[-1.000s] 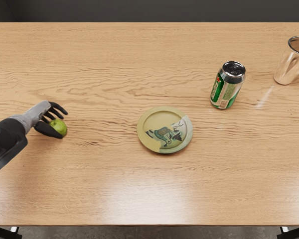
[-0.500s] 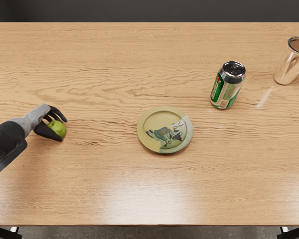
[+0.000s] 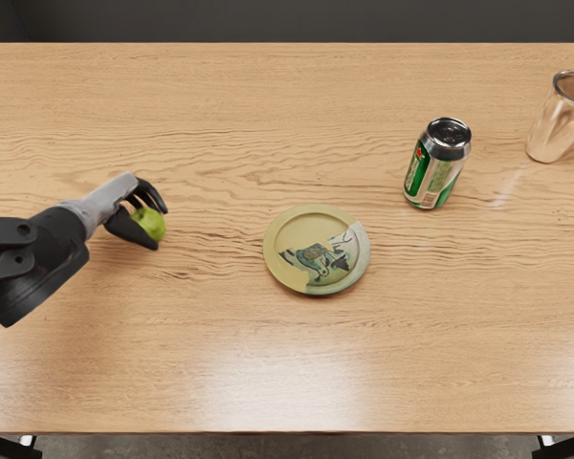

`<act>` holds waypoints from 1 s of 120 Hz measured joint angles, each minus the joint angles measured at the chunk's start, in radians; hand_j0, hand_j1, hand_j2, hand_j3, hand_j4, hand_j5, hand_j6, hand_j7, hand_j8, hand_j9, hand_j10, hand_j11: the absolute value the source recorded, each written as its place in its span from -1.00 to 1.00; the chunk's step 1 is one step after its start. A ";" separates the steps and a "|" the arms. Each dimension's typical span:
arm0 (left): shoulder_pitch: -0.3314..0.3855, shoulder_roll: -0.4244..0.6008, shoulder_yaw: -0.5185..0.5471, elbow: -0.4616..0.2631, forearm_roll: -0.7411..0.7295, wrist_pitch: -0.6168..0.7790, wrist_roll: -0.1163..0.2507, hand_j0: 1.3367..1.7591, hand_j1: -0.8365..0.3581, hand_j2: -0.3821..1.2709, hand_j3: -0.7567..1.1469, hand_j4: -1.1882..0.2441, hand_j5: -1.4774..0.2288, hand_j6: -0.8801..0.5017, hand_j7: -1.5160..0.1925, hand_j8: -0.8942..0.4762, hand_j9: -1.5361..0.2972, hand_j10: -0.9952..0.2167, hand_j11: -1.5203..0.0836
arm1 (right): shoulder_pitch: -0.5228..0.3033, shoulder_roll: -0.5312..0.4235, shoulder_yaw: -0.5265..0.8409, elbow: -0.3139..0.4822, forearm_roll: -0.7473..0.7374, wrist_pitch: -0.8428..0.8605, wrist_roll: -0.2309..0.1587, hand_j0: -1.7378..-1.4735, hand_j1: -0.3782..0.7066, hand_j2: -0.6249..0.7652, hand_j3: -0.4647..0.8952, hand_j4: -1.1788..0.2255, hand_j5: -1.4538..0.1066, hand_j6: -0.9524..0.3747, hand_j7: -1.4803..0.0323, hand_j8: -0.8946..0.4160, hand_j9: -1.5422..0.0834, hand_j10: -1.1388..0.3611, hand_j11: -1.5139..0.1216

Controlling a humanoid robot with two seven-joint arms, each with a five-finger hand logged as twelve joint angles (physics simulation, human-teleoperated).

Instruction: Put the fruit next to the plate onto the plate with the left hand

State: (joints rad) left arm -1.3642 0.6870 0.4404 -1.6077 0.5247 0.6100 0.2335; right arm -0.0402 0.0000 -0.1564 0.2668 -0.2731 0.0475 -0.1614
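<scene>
A small green fruit (image 3: 150,223) sits inside the curled black fingers of my left hand (image 3: 142,215), which comes in from the left edge and holds it above the table. The fruit shows only partly between thumb and fingers. The round yellow-green plate (image 3: 316,249) with a painted pattern lies flat near the table's middle, a good way to the right of the hand. No right arm shows.
A green drink can (image 3: 436,163) stands upright behind and to the right of the plate. A shiny metal cup (image 3: 560,116) leans at the far right edge. The wooden table (image 3: 268,115) fills the view.
The left hand closed its fingers on the green fruit, then carried it up and to the right, toward the plate. Plate and can have not moved.
</scene>
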 joint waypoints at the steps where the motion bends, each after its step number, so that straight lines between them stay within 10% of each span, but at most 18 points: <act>1: -0.005 -0.006 0.000 0.000 0.000 0.000 0.001 0.50 -0.01 -0.21 -0.20 -0.30 -0.35 -0.45 -0.30 -0.33 -0.33 -0.44 -0.25 | 0.000 0.000 0.000 0.000 0.000 0.000 0.000 -0.40 -0.90 -0.11 -0.32 0.65 0.83 0.41 0.92 0.33 0.86 0.49 0.82; 120: -0.135 -0.369 -0.012 0.008 0.008 0.000 0.002 0.51 -0.03 -0.09 -0.20 -0.30 -0.35 -0.52 -0.28 -0.37 -0.31 -0.47 -0.25 | 0.000 0.000 0.000 0.000 0.000 0.000 0.000 -0.40 -0.90 -0.11 -0.32 0.65 0.83 0.41 0.92 0.33 0.86 0.49 0.82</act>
State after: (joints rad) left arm -1.4990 0.3175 0.4282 -1.5994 0.5324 0.6099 0.2359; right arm -0.0400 0.0000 -0.1565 0.2669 -0.2731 0.0475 -0.1615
